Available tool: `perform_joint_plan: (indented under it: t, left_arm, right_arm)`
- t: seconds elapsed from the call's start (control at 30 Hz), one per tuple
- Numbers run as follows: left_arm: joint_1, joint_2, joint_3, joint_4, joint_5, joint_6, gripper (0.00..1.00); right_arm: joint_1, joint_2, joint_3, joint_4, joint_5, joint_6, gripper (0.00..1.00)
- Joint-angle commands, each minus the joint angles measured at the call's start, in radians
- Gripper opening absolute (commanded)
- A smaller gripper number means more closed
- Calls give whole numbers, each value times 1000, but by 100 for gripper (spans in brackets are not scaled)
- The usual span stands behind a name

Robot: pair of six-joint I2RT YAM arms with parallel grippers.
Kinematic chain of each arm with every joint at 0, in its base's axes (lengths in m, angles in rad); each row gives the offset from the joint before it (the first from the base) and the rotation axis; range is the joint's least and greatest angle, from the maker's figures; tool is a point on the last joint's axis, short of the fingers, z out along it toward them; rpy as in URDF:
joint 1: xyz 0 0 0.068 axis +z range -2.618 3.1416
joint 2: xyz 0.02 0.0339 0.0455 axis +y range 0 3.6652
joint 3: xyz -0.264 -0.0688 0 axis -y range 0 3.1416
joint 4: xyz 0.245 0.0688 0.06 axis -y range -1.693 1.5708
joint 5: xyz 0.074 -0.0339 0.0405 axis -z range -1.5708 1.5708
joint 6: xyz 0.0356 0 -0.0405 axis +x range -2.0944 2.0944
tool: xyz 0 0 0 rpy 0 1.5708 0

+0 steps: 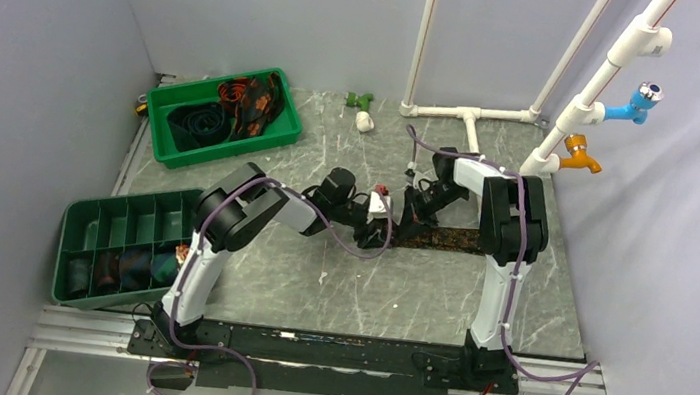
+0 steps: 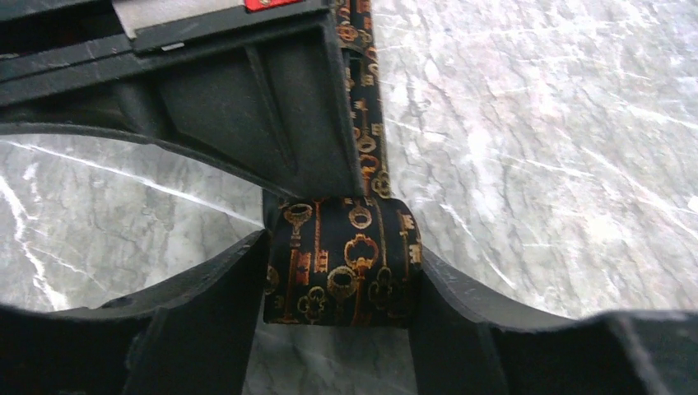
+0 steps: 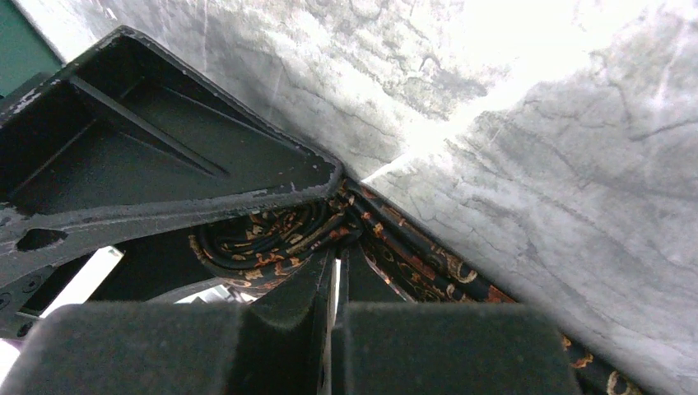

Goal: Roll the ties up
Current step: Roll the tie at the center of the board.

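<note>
A black tie with a gold and orange key print lies on the marble table; its flat length (image 1: 447, 238) runs to the right. Its near end is wound into a roll (image 2: 342, 259). My left gripper (image 1: 379, 216) straddles this roll, and its fingers (image 2: 239, 288) press on both ends of it. From the right, my right gripper (image 1: 412, 208) reaches in, shut, with its tips (image 3: 333, 257) against the roll's spiral (image 3: 263, 239) where the flat cloth leaves it. Whether cloth is pinched between those tips does not show.
A green tray (image 1: 231, 151) at the back left holds loose ties. A divided green tray (image 1: 66, 253) at the left edge has rolled ties (image 1: 120, 270) in its front compartments. White pipes (image 1: 467, 113) with blue and orange taps stand at the back right. A small green-white fitting (image 1: 362, 108) lies nearby.
</note>
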State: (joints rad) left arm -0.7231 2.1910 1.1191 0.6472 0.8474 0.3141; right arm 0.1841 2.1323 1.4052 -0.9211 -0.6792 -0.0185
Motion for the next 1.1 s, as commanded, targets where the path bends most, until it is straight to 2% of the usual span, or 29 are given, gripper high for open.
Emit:
perform_joint_plan:
  t: [0.0, 0.07, 0.13, 0.23, 0.33, 0.43, 0.53, 0.7, 0.9, 1.07]
  left_arm:
    - [-20, 86, 13, 25, -38, -136, 59]
    - [-22, 93, 15, 6, -60, -151, 50]
    - [-26, 71, 10, -90, -111, -110, 40]
    - [-20, 10, -43, -218, -141, -27, 32]
    - [0, -67, -82, -426, -177, 40, 24]
    - [14, -96, -71, -626, -220, 125, 17]
    - [13, -87, -31, -801, -269, 170, 15]
    - [13, -75, -4, -897, -336, 176, 12]
    - [-2, -49, 36, -931, -370, 178, 12]
    - [-13, -41, 47, -936, -378, 172, 12]
  right_arm:
    - [34, 88, -18, 123, 245, -52, 0]
    - [43, 89, -11, 127, 225, -50, 0]
    - [53, 87, -9, 134, 198, -39, 0]
    - [68, 72, -27, 158, 123, -15, 0]
    - [79, 36, -56, 179, 44, 15, 0]
    - [71, -16, -65, 181, 12, 17, 13]
    - [49, -48, -44, 152, -36, 16, 25]
    - [16, -104, -12, 59, -102, -46, 39]
    - [3, -162, -43, 6, -201, -82, 47]
    - [5, -169, -69, 102, -280, 13, 52]
